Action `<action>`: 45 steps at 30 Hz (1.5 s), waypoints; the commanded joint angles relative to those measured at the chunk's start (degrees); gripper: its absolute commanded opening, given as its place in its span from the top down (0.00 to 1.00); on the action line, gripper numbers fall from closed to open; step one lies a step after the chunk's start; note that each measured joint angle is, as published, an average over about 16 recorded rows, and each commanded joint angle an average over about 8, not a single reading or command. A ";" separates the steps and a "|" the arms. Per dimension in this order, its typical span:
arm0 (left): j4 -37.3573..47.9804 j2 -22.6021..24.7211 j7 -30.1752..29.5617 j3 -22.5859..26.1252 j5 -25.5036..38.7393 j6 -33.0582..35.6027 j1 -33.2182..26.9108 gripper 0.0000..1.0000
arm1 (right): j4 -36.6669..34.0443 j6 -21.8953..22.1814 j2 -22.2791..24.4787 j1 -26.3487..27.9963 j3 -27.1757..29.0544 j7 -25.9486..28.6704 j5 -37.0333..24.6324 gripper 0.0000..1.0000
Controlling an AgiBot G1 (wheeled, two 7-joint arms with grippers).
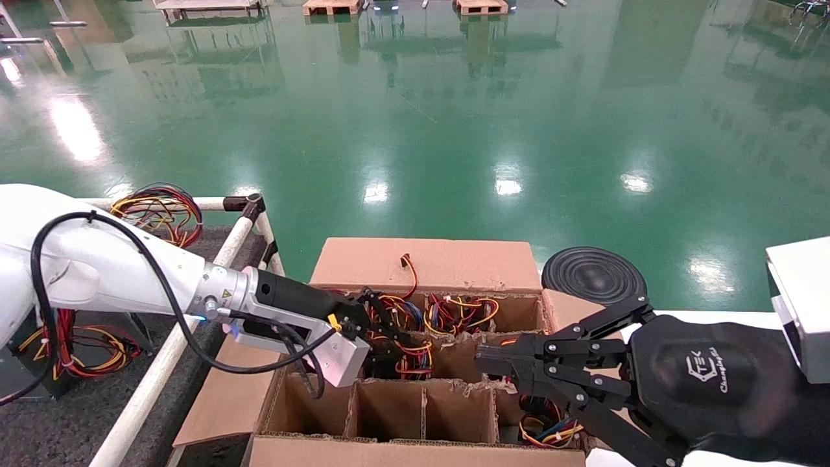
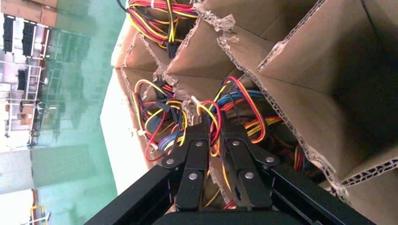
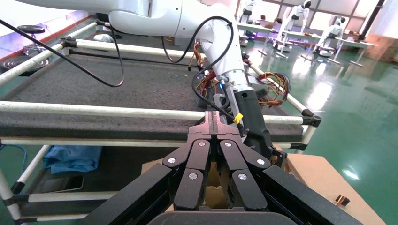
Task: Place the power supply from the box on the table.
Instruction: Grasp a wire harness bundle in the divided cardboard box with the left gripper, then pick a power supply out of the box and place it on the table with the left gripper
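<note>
Left gripper [image 2: 213, 129]: fingers drawn almost together down inside a middle-row cell of the box [image 1: 425, 263], tips buried in a bundle of red, yellow and black wires [image 2: 234, 110]. Strands run between and around the tips, so it looks pinched on the wiring, not on any metal. The power supply's grey housing is not visible in any view; judged to sit beneath the bundle, in that cell, hidden by wires and the cardboard dividers [image 2: 291, 117].

Right gripper [image 1: 483, 360]: fingers pressed together, holding nothing, hovering over the box's right-hand cells, idle.

Around the left gripper: neighbouring back-row cells also hold wire bundles; front-row cells nearest the robot look empty. The table [image 1: 65, 421] lies on the far side of the left arm from the box, edged with white rails, already carrying other wire bundles [image 1: 159, 211].

Handling judgement: unit probably heavy and rigid, with smooth sheet-metal sides; wires are soft and springy, and will stretch and swing under load. A lift by the bundle risks slip or snagging on divider edges. Better hold: low on the bundle near the housing, or across the case itself once exposed.
</note>
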 commanded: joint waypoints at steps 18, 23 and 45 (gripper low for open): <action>2.54 0.53 1.67 -0.81 -0.80 0.97 -0.90 1.00 | 0.00 0.00 0.00 0.00 0.00 0.00 0.00 1.00; 2.37 0.11 2.03 -1.77 -1.48 0.99 -1.70 1.00 | 0.00 0.00 0.00 0.00 0.00 0.00 0.00 1.00; -2.54 -3.74 5.69 -11.05 -6.52 1.15 -8.99 1.00 | 0.00 0.00 0.00 0.00 0.00 0.00 0.00 1.00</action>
